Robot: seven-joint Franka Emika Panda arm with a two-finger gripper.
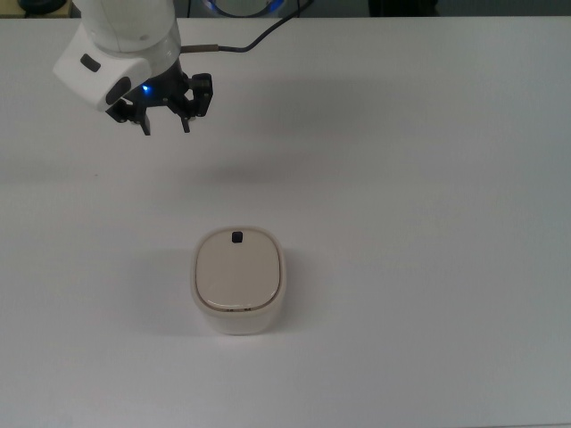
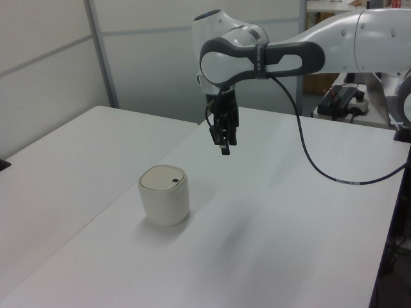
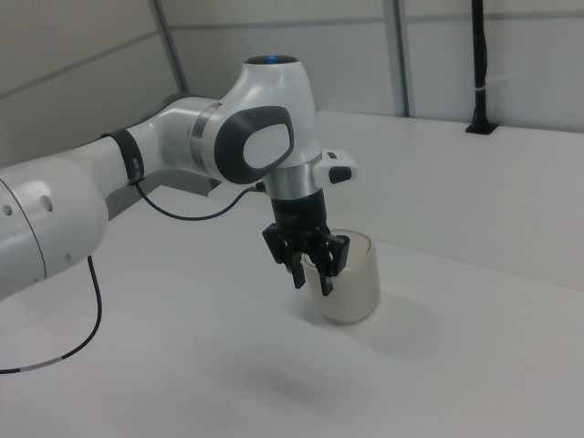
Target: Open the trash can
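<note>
A broad white table (image 1: pixel 428 178) fills the room's middle, its top smooth and plain. One thing stands on it: a small cream trash can (image 1: pixel 239 280), upright, its beige lid (image 1: pixel 237 269) flat and closed, a tiny black button (image 1: pixel 236 237) at the lid's edge. In the left view a second white table (image 2: pixel 58 173) adjoins it.

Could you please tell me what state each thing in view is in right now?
trash can: upright on the table, lid shut and flat, untouched.
button: at the lid's edge, nothing on it.
gripper: fingers open, empty, in the air, away from the trash can.
</note>
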